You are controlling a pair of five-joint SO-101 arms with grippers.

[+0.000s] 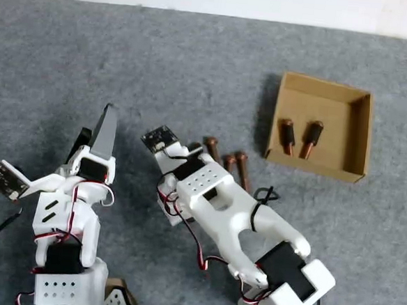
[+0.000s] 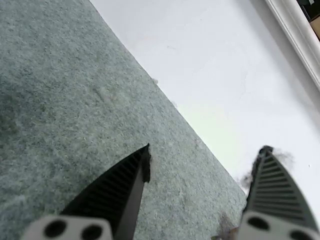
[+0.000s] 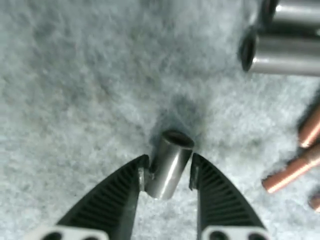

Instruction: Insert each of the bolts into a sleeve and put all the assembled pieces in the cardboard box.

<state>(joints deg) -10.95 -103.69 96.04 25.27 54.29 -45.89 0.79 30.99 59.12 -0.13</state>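
My left claw (image 1: 97, 127) hangs over the grey tabletop (image 1: 196, 61) on the left side, jaws spread wide with nothing between them; from its own wrist (image 2: 205, 150) I see carpet-like cover below and a white surface past its edge. Toward the middle, my right claw (image 3: 168, 161) is part open around a metal sleeve (image 3: 172, 150), one finger on each side. The sleeve is tilted, its open end pointing away from the fingers, and its lower end is at the tabletop. Two more sleeves (image 3: 280, 55) lie on their sides near it. Just to the right of that arm, three copper bolts (image 1: 229, 161) lie close together on the tabletop. Farther right sits the cardboard box (image 1: 292, 85), apart from the bolts, with two assembled pieces (image 1: 300, 138) side by side inside it.
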